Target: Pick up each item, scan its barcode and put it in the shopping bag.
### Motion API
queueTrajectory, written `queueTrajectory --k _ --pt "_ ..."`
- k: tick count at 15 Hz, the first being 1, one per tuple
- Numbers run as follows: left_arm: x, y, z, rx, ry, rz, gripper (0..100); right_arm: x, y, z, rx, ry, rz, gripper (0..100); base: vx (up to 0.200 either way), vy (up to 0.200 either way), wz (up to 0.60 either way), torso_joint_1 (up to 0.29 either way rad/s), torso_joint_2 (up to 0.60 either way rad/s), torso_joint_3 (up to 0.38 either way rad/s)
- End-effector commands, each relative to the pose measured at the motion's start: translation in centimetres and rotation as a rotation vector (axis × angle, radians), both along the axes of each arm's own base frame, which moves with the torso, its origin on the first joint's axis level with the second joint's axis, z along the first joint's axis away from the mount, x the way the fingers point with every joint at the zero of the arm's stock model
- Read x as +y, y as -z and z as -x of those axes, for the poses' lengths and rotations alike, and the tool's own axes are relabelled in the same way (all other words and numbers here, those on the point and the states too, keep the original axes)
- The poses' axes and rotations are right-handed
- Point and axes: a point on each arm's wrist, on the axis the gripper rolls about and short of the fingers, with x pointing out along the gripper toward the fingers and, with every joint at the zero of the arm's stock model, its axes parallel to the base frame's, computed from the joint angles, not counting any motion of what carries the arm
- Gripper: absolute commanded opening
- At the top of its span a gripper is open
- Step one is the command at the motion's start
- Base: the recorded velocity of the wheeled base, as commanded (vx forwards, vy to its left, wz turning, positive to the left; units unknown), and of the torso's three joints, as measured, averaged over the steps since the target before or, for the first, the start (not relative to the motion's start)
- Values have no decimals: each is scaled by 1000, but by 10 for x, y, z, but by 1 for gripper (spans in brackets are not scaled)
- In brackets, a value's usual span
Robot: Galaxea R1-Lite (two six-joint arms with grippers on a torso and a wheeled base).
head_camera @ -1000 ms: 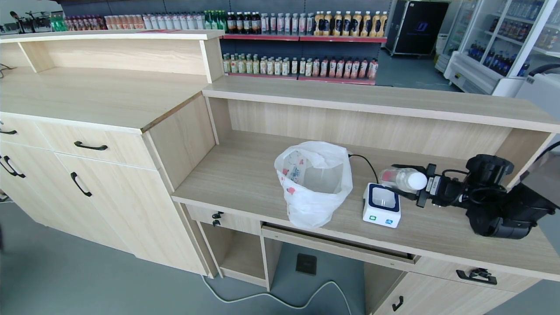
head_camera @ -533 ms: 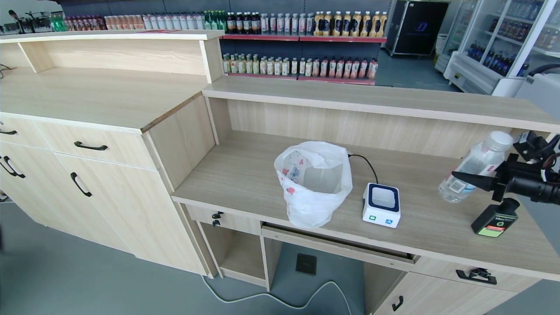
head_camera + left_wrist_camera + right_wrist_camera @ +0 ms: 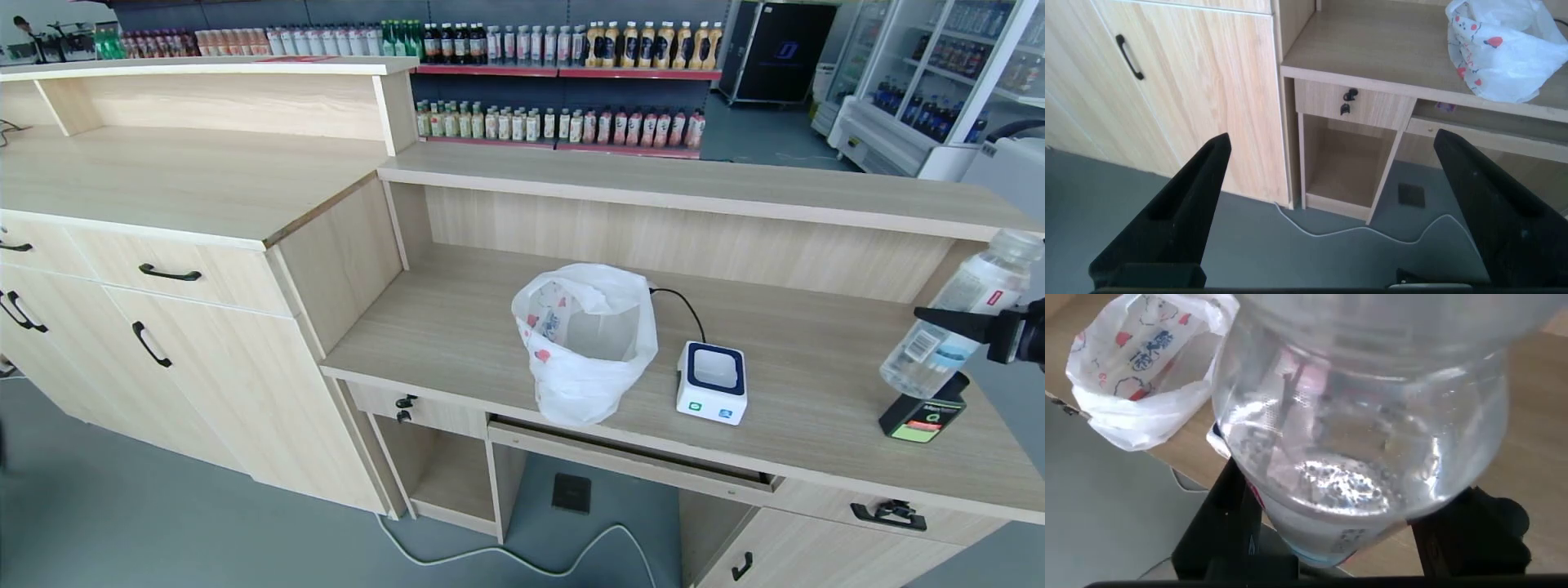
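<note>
A clear water bottle [image 3: 955, 327] with a white cap is held tilted above the counter's far right end, my right gripper [image 3: 940, 325] shut on its lower body. In the right wrist view the bottle [image 3: 1372, 441] sits between the black fingers [image 3: 1229, 531]. The white shopping bag [image 3: 584, 343] stands open mid-counter. To the bag's right sits the white scanner [image 3: 713, 381]. A small dark bottle with a green label [image 3: 922, 412] stands under the held bottle. My left gripper [image 3: 1331, 212] hangs open over the floor in front of the cabinets, away from the bag [image 3: 1507, 45].
The scanner's black cable [image 3: 678, 298] runs behind the bag. A raised ledge [image 3: 694, 192] backs the counter [image 3: 457, 327], and a taller cabinet [image 3: 188, 188] stands to its left. A pull-out tray [image 3: 629, 461] sits under the counter's front edge.
My right gripper carried the water bottle from above the scanner rightward to the counter's far right end, turning it from lying sideways to tilted with its cap up. The dark bottle came into view.
</note>
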Motion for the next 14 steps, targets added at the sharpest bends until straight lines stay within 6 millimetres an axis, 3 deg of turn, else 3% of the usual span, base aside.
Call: queueTrajectory --k 1,5,7,10,14 --pt "0 0 0 0 0 0 100 0 -6 0 -8 72 3 0 0 0 0 0 0 0" --pt "0 0 0 0 0 0 100 19 -10 -18 -25 386 -92 0 0 0 0 0 0 0" --pt "0 0 0 0 0 0 100 34 -4 -23 -65 379 -23 0 0 0 0 0 0 0" --pt "0 0 0 0 0 0 100 39 -9 -24 -156 321 264 0 0 0 0 0 0 0" --pt "0 0 0 0 0 0 100 41 -9 -23 -168 309 318 0 0 0 0 0 0 0"
